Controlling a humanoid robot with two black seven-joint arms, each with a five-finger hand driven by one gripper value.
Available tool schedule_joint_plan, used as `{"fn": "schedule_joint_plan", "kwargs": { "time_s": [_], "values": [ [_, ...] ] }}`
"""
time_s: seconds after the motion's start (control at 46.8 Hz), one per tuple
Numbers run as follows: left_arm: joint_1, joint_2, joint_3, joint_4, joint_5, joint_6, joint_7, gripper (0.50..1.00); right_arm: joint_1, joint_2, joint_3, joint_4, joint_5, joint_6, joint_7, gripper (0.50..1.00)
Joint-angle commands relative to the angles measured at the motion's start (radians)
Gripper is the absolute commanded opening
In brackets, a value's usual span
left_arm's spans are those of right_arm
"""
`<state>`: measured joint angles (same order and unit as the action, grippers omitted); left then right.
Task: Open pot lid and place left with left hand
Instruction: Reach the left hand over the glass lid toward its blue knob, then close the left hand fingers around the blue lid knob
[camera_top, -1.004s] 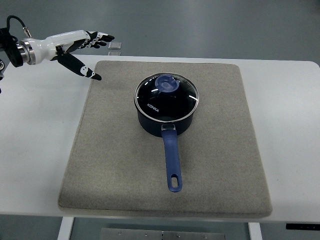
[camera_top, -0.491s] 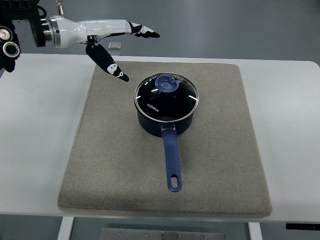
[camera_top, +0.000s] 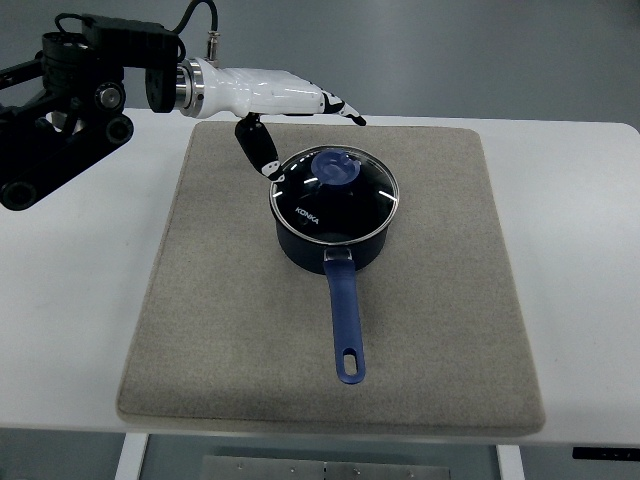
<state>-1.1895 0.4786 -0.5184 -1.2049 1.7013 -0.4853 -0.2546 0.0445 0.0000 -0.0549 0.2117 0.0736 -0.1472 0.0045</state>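
From the top view we see a dark blue pot (camera_top: 332, 225) on a grey mat (camera_top: 230, 330), its handle (camera_top: 344, 320) pointing toward us; the glass lid (camera_top: 335, 193) sits on it, blue knob (camera_top: 333, 168) uppermost; our left hand (camera_top: 285, 112) hangs just behind-left of the lid, fingers spread, thumb downward, holding nothing.

left arm (camera_top: 70, 110) cut off at the picture's left edge — table (camera_top: 590, 250) cropped right and left.
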Motion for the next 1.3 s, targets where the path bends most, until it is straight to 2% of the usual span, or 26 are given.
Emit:
{"fn": "schedule_joint_plan", "kwargs": {
  "time_s": [0.0,0.256,0.427,0.641,0.79,1.174,1.281],
  "values": [
    [-0.001,-0.026,0.0,0.024,0.035,0.001,0.003,0.984,0.0,0.0,0.0,0.0,0.0,0.0,0.0,0.915],
    [0.007,-0.066,0.001,0.039,0.046,0.001,0.009,0.979,0.0,0.0,0.0,0.0,0.0,0.0,0.0,0.915],
    [0.007,-0.08,0.001,0.051,0.069,0.001,0.044,0.969,0.0,0.0,0.0,0.0,0.0,0.0,0.0,0.915],
    [0.007,-0.089,0.001,0.05,0.075,-0.004,0.069,0.93,0.0,0.0,0.0,0.0,0.0,0.0,0.0,0.915],
    [0.007,-0.091,0.001,0.048,0.075,-0.01,0.069,0.859,0.0,0.0,0.0,0.0,0.0,0.0,0.0,0.915],
    [0.002,-0.103,0.029,0.05,0.077,-0.009,0.069,0.853,0.0,0.0,0.001,0.0,0.0,0.0,0.0,0.915],
    [0.002,-0.103,0.031,0.05,0.08,-0.009,0.071,0.823,0.0,0.0,0.001,0.0,0.0,0.0,0.0,0.915]
  ]
}}
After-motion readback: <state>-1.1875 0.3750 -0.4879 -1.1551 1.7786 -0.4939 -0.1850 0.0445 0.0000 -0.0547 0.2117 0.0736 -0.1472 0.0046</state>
